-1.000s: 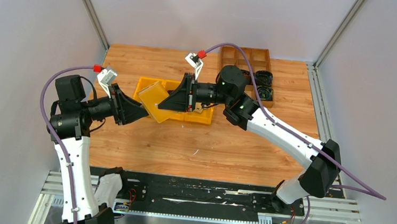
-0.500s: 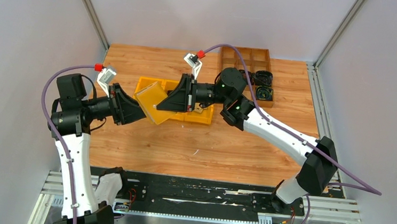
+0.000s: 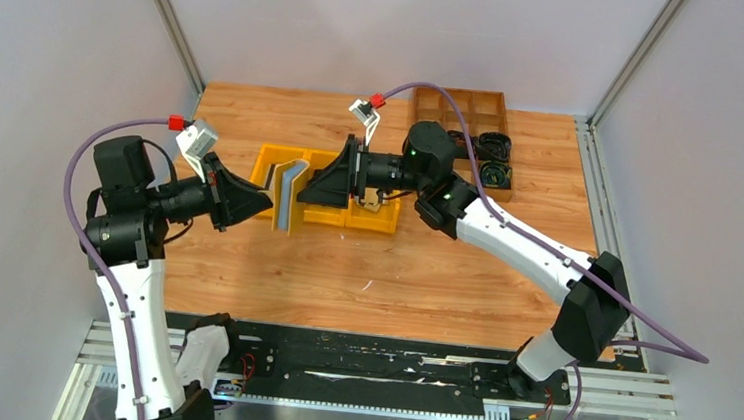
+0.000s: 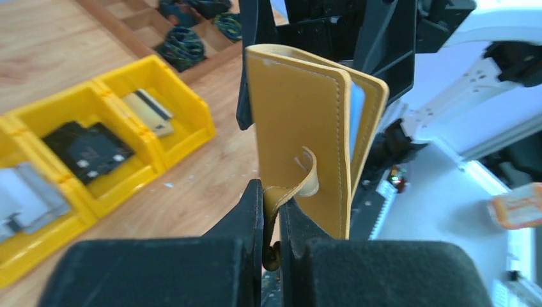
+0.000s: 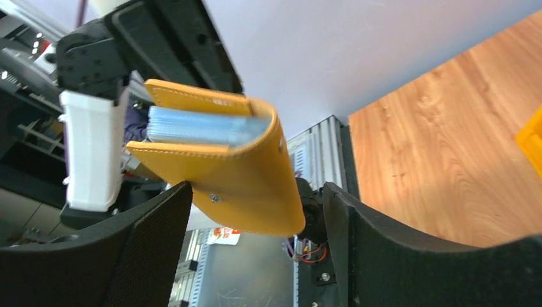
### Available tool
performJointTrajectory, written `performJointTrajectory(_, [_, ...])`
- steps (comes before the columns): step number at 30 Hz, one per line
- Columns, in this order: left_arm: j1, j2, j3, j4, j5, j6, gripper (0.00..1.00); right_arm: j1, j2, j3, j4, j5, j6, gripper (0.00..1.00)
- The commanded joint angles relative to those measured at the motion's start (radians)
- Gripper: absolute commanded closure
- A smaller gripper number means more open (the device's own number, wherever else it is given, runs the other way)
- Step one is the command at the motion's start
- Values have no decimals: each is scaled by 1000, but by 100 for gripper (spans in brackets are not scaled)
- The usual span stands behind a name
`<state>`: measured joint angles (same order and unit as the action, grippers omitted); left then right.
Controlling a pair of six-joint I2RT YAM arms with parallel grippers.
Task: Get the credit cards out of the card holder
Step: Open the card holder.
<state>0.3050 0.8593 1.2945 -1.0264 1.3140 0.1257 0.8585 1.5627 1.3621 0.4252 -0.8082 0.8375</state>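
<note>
The mustard card holder [image 3: 287,195] hangs edge-on in the air between the two grippers. My left gripper [image 3: 264,200] is shut on its strap tab [image 4: 281,192], and the holder [image 4: 300,121] stands upright just past the fingers. The pale blue-grey edges of credit cards [image 4: 356,118] show inside its fold, also visible in the right wrist view as a stack of cards [image 5: 198,126]. My right gripper [image 5: 255,192] is open, its fingers [image 5: 147,243] spread either side of the holder's [image 5: 243,173] lower corner without gripping it.
Yellow bins [image 4: 188,131] on the table hold objects: silver-grey [image 4: 25,192], black [image 4: 89,150] and beige-gold [image 4: 150,112]. A brown divided tray [image 3: 461,107] with black items [image 3: 492,159] stands at the back right. Wooden table edge and metal rails lie near the arm bases.
My right gripper has opened and let go of the holder. The left gripper has closed onto the strap, and the holder has swung from a tilted flat pose to edge-on.
</note>
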Motion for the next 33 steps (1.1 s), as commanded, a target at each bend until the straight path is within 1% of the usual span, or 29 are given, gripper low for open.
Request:
performJointTrajectory(1, [-4,-45,55,8,-157,89,100,-12,-12,-9,-68,73,-94,22])
performJointTrajectory(5, [-4,-85,68,8,-282,192,100,-12,-35,-25,-84,78,-140,20])
performJointTrajectory(8, [-4,-99,69,7,-297,227,100,-12,-65,-29,-95,74,-192,19])
performJointTrajectory(13, [-3,-86,76,7,-248,232,100,-11,-126,-8,-230,112,-327,18])
performJointTrajectory(16, [-5,-74,83,8,-218,227,100,-12,-162,-12,-271,120,-396,17])
performJointTrajectory(21, [-4,-70,100,8,-211,217,100,-12,-223,-14,-370,114,-511,16])
performJointTrajectory(26, [-4,-77,111,8,-188,201,100,8,-250,-33,-343,73,-545,15])
performJointTrajectory(33, [-5,-61,152,8,-152,149,100,110,-249,-44,-412,86,-714,14])
